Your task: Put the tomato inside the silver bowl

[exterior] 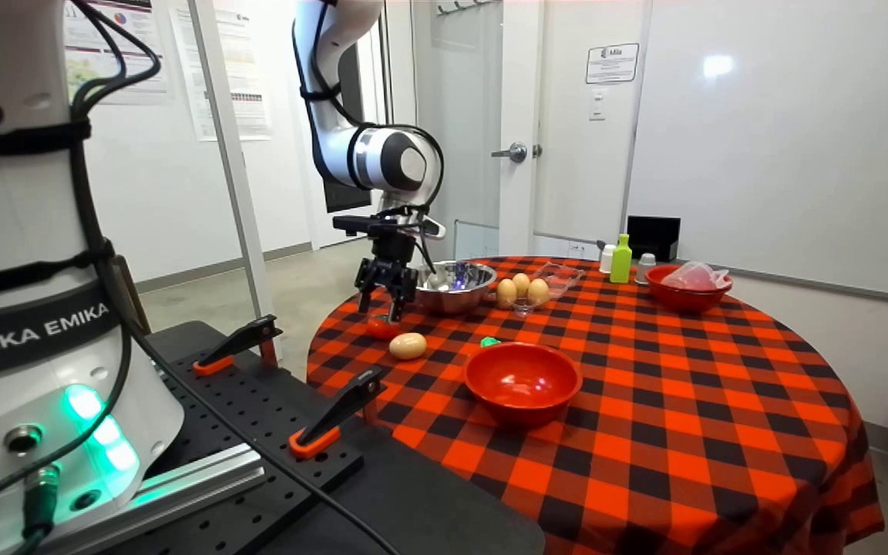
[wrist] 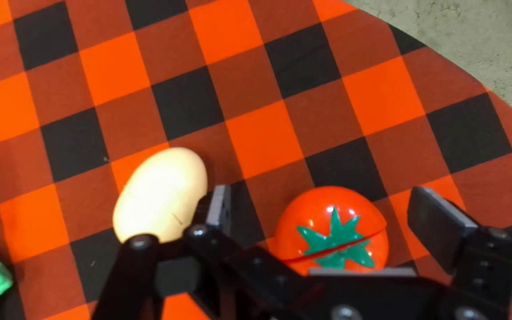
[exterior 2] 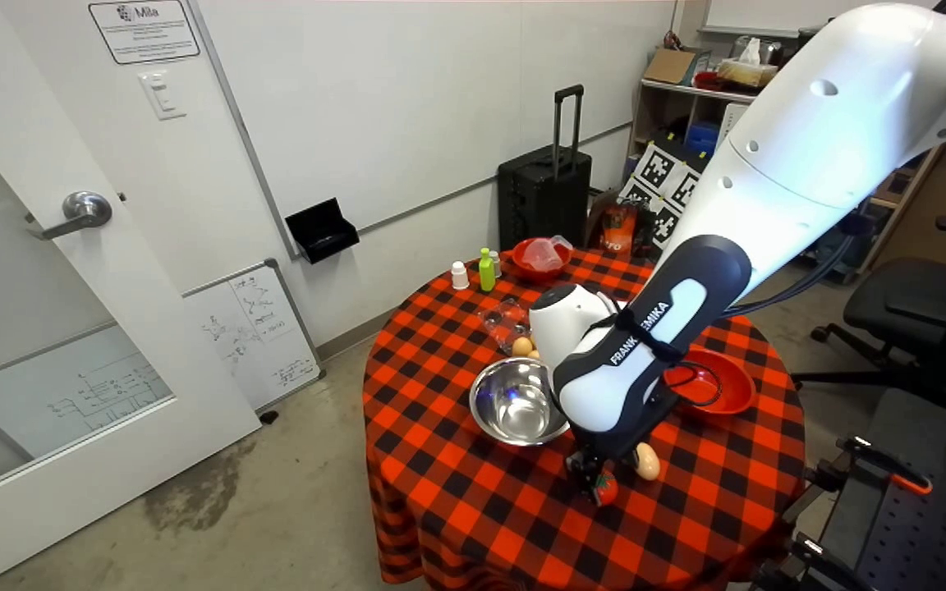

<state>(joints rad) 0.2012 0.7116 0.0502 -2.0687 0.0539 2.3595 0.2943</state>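
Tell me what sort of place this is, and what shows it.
Probably a robotics lab, perhaps within an office: there is a robot arm, a large whiteboard and a wheeled chair.

"RANKA EMIKA," clipped by the frame edge, spans the dark band (exterior: 28,333) on the robot's base (exterior: 16,223); "FRANK" and "EMIKA" flank a black strap (exterior 2: 652,336) on its arm (exterior 2: 818,156). A wall sign (exterior 2: 144,32) reads "Mila," the rest too small to decipher.
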